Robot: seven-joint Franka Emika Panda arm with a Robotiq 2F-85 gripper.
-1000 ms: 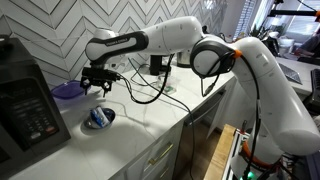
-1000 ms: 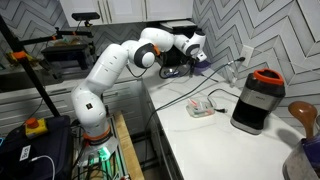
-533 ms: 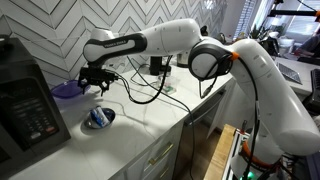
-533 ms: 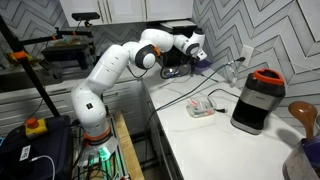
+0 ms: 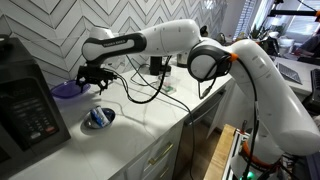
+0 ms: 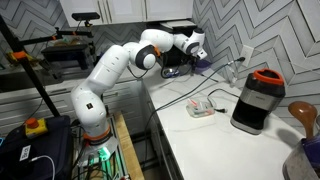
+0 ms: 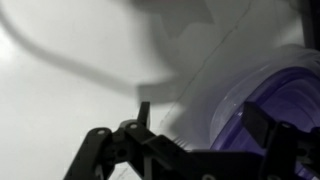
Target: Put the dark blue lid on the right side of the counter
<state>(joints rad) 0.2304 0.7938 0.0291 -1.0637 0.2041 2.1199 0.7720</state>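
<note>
Grey dish, blue-white contents, lid nearby

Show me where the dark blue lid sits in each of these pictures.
In an exterior view: the dark blue lid is at the far left, just left of the end effector.
In an exterior view: it shows as a purple sliver, upper middle, beside the end effector.
Wrist view: it fills the right edge.
Shared landmark: the end effector, next to it everywhere.

The dark blue lid was a round, blue-purple plastic disc with a raised rim, resting on the counter near its far end. In the wrist view its glossy, translucent rim filled the right side. The counter was long, smooth and white.
</note>
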